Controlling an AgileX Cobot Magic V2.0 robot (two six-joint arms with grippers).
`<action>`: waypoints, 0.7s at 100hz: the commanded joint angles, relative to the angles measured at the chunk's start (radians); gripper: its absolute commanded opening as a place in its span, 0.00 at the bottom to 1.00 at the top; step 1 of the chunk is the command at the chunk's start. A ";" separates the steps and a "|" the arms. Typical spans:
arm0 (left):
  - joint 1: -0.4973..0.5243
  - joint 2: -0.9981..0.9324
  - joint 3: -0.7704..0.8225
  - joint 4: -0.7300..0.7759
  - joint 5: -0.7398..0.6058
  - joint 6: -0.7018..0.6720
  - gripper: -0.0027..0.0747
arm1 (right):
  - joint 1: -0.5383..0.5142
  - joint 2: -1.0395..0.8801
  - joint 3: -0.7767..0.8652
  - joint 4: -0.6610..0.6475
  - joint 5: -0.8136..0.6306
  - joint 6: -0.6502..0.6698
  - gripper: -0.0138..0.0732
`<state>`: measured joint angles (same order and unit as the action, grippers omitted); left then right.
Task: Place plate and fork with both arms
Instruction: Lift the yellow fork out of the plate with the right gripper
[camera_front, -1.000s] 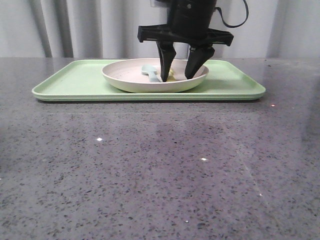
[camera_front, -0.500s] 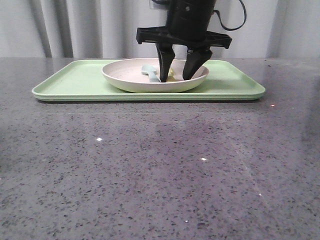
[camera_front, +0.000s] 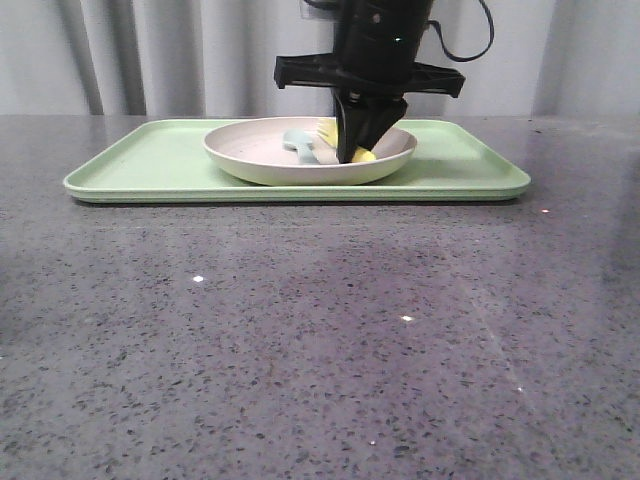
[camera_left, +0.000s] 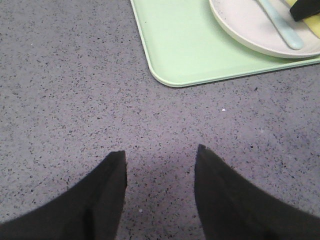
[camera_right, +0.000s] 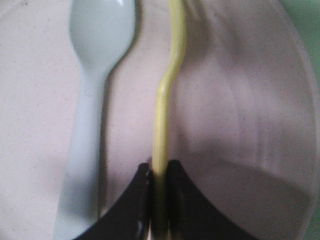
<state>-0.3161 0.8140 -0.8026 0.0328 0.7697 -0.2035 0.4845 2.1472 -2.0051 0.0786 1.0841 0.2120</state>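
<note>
The right gripper (camera_front: 354, 152) reaches down into the plate (camera_front: 250, 160), its jaws clamped together on the handle of the fork (camera_front: 364, 156). In the right wrist view the fork (camera_right: 165, 110) stands edge-on between the two black fingers (camera_right: 131, 210), its yellow shaft running away from them across the plate's pale floor (camera_right: 240, 115). Beside it, apart from it, a spoon (camera_right: 97, 75) lies flat in the plate, bowl end away from the gripper. From the front the spoon (camera_front: 299, 143) shows to the left of the gripper, and what seem to be the fork's tines poke up just left of the fingers, though the gripper hides most of it. The plate sits on the tray (camera_front: 150, 165), near its middle, and the tray lies at the far side of the grey speckled table (camera_front: 320, 340). The left gripper (camera_left: 160, 162) hovers over bare table with its jaws apart and nothing between them, near a rounded corner of the tray (camera_left: 175, 50); the plate's edge (camera_left: 240, 30) and the spoon's handle (camera_left: 285, 32) show beyond it.
</note>
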 joint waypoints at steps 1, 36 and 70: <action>0.001 -0.008 -0.025 0.004 -0.056 -0.013 0.44 | 0.000 -0.051 -0.028 0.009 -0.019 -0.011 0.14; 0.001 -0.008 -0.025 0.004 -0.056 -0.013 0.44 | -0.002 -0.130 -0.030 0.009 -0.029 -0.011 0.14; 0.001 -0.008 -0.025 0.004 -0.056 -0.013 0.44 | -0.110 -0.237 -0.029 -0.008 0.059 -0.012 0.14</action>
<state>-0.3161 0.8140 -0.8026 0.0328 0.7697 -0.2035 0.4200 1.9941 -2.0051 0.0850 1.1450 0.2120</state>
